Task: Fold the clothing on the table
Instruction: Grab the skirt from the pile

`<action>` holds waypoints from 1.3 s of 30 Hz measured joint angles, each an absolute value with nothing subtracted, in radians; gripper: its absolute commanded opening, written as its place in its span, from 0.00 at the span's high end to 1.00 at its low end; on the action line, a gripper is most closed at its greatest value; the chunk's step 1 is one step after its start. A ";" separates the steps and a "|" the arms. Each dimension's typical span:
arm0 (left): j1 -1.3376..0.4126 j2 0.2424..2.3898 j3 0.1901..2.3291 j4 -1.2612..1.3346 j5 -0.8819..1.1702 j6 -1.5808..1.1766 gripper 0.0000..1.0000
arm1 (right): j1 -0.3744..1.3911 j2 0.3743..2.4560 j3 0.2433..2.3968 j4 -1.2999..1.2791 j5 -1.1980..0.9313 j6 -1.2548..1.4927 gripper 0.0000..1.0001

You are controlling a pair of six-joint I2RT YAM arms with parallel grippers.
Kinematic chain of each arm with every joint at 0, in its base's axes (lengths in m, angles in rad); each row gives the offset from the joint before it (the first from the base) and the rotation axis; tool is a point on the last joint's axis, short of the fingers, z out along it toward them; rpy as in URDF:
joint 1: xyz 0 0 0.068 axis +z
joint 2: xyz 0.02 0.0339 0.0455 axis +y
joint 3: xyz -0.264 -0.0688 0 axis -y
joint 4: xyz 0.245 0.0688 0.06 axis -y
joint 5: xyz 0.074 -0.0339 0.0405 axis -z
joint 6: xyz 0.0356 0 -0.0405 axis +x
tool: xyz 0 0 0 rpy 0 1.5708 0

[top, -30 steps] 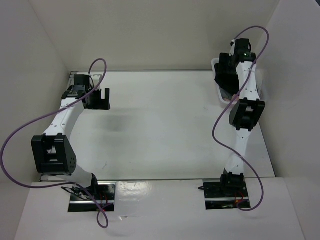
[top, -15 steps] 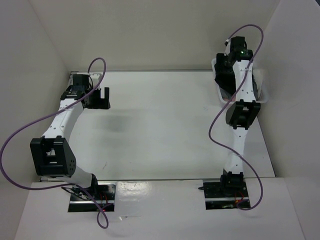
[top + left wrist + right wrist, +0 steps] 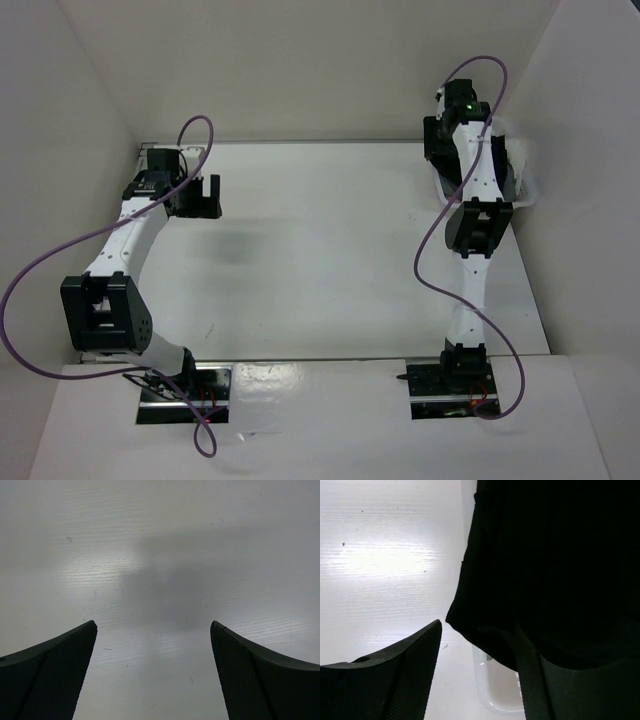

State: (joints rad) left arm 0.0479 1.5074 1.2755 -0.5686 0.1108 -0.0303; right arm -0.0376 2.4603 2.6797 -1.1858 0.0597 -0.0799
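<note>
Since the clothing (image 3: 545, 570) isn't out on the open table (image 3: 160, 540) yet, I'd call pickup the step in hand. It's bunched on the white basket (image 3: 492, 695) at the upper right of the top view, hanging over the rim. The right arm is nearer: the right gripper (image 3: 479, 627) is on top of it, and the cloth's lower edge hangs between the fingers. The jaws are apart, not pinched; white shows between the lower-left finger and the fabric. The visible cloth edge runs top to bottom in the wrist frame. The true long axis is unreadable, too bunched. The left gripper (image 3: 153, 623) is spread wide and empty over bare table, left side of the top view, well apart from the cloth.

Fabric: matte black, limp, folded hem. Table: glossy white, faint streaks, specks. Pads: black, fine dimpled grid.
</note>
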 measured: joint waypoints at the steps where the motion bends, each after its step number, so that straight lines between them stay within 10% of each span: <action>1: 0.048 1.507 1.275 -0.569 0.111 -0.030 0.00 | -0.038 2.462 2.679 -1.186 0.067 -0.080 0.37; 39: 0.048 1.508 1.271 -0.569 0.137 -0.030 0.00 | -0.112 2.515 2.800 -1.177 0.040 -0.060 0.77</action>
